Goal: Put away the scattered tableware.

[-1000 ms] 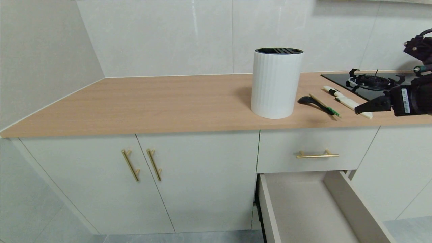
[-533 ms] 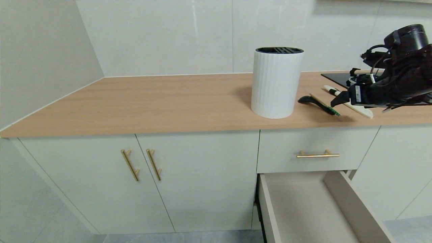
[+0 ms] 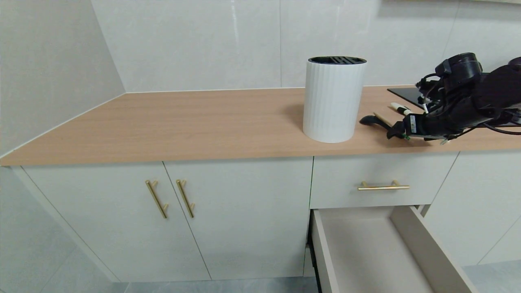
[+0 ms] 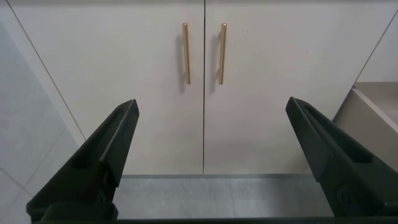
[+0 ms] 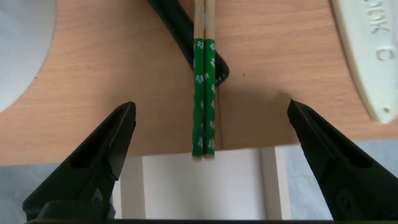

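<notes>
While the right gripper (image 3: 395, 133) hangs low over the near edge of the countertop (image 3: 203, 122), its jaws are spread wide and grip nothing. The chopsticks (image 5: 204, 74) lie centred in the gap, apart from both fingers.

Surroundings: white ribbed holder (image 3: 333, 101) stands just left of the gripper. Black spoon (image 3: 368, 120) lies between the holder and the gripper, its handle running under the chopsticks and touching them. White utensil (image 5: 367, 62) lies to the right, apart from the chopsticks. Black hob (image 3: 403, 93) far right. Open drawer (image 3: 366, 244) below, under a closed one.

Chopsticks: a pair, side by side, pale wood with green patterned ends that reach the counter's near edge.

Right wrist view resolves the green pattern and the crossing over the spoon handle. Head view gives the holder's slotted black top.

Left gripper (image 4: 211, 104): jaws wide, empty, facing two cabinet doors (image 4: 205, 124) with brass handles.
</notes>
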Tool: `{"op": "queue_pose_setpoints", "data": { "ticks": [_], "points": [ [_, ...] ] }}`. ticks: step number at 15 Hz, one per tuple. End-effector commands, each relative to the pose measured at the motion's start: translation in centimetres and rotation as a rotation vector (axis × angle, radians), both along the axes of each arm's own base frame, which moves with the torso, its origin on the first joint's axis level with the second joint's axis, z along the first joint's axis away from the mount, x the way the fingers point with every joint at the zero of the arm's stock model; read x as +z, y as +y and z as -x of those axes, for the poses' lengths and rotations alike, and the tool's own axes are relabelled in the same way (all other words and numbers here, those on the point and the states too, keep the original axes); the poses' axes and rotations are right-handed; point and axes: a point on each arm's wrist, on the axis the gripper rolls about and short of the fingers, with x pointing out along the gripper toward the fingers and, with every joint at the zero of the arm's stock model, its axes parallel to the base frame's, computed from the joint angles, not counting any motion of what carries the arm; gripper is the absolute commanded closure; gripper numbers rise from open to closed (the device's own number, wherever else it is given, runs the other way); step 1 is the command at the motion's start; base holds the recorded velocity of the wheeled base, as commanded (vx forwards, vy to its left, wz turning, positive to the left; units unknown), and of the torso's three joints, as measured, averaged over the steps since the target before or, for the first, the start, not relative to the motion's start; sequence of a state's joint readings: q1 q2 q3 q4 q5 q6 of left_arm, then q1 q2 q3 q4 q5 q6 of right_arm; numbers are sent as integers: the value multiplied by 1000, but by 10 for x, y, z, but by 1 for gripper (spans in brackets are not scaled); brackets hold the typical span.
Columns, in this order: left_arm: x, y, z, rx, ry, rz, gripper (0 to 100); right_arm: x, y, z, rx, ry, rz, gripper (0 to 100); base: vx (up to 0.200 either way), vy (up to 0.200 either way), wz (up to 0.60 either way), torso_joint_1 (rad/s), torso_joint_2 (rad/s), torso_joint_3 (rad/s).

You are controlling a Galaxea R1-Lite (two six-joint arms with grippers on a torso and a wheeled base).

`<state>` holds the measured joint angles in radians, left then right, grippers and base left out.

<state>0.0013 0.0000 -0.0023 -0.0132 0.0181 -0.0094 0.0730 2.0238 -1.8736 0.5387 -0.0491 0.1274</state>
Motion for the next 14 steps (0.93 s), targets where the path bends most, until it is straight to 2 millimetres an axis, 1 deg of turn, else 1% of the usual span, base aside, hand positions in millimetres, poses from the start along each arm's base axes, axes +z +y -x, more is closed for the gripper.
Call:
{"op": "queue_pose_setpoints", "data": {
  "ticks": [1,4,6,7,14],
  "points": [
    [0,0,0,1,-1,0,0,-5,1,-4,1,11,1,0,0,0,0,0,0,0],
    [0,0,0,1,-1,0,0,-13,1,-13,-3,14,-4,0,0,0,0,0,0,0],
    [0,0,0,1,-1,0,0,-13,1,-13,-4,12,-5,0,0,0,0,0,0,0],
    [0,0,0,1,-1,0,0,-13,1,-13,-4,12,-5,100,0,0,0,0,0,0],
    [0,0,0,1,-1,0,0,-8,1,-9,-5,6,-4,100,0,0,0,0,0,0]
  ]
}}
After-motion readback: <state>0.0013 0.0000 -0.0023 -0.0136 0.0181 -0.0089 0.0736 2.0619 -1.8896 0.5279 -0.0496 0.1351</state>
